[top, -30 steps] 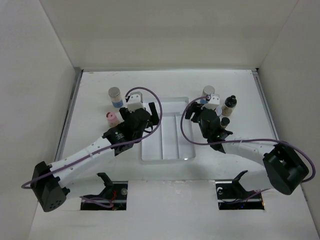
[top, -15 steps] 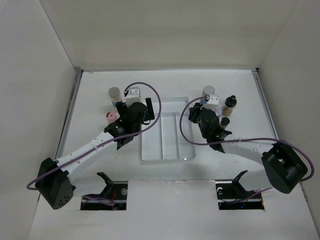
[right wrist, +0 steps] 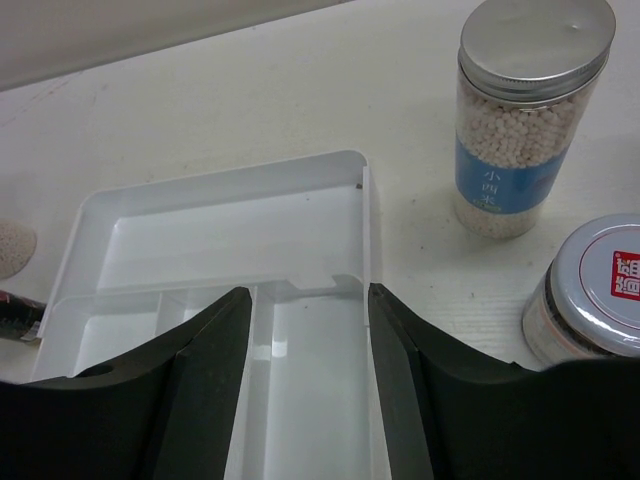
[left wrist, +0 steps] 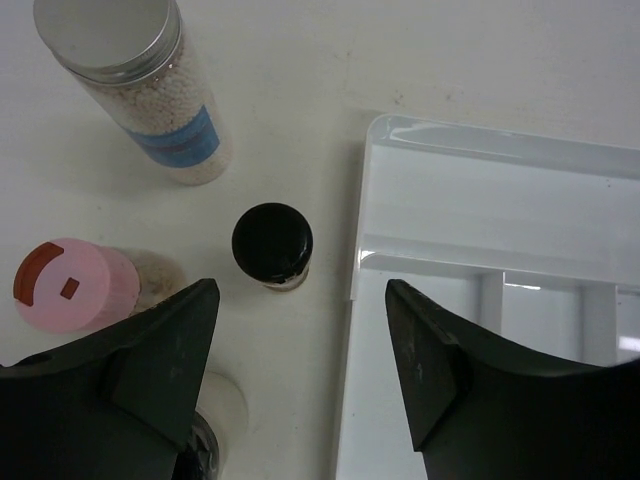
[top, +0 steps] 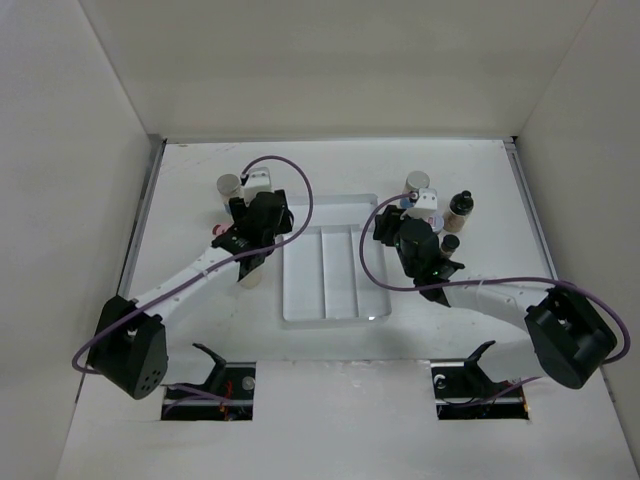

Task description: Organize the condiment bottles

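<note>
In the left wrist view a pale condiment bottle with a grey lid and blue label (left wrist: 150, 90) stands at the top left. A pink-capped bottle (left wrist: 70, 285) stands at the left, and a small black-capped bottle (left wrist: 272, 243) to the right of them both. My left gripper (left wrist: 300, 300) hangs open just short of the black-capped bottle, holding nothing. A pale round thing (left wrist: 225, 405) is partly hidden under its left finger. My right gripper (right wrist: 308, 295) is open over the tray's right edge, holding nothing. A second pale bottle (right wrist: 520, 120) stands to its right. Two dark black-capped bottles (top: 460, 208) (top: 450, 243) stand further right.
The white divided tray (top: 330, 300) lies between the arms, with its left rim (left wrist: 365, 200) beside the left gripper. A short jar with a red-and-white lid label (right wrist: 600, 290) sits close to the right finger. White walls (top: 100, 150) enclose the table on three sides.
The left arm has swung left from the tray's left edge to the bottle group. The right arm has stayed about where it was.
</note>
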